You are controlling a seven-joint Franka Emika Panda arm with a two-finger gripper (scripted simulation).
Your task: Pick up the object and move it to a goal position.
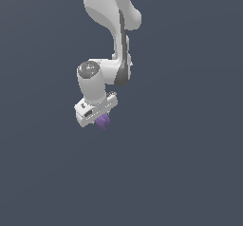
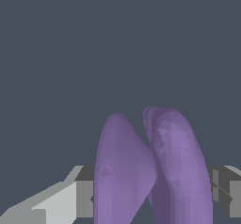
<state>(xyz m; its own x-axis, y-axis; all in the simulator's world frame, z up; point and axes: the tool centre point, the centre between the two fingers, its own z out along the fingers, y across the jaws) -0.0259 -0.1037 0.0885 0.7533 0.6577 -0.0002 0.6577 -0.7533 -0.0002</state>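
Object (image 2: 150,171): purple, two pointed lobes showing, pinched between the fingers (image 2: 70,199) of the end effector (image 1: 100,119), projecting beneath it.
End effector: white, tilted, closed on the object, probably for carrying to the goal.
Beyond: plain grey ground; no goal marker visible.

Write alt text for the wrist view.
A purple lumpy object with two tall pointed lobes fills the lower middle of the frame, sitting between the grey jaws at either side. Behind it is only a flat dark blue-grey background.
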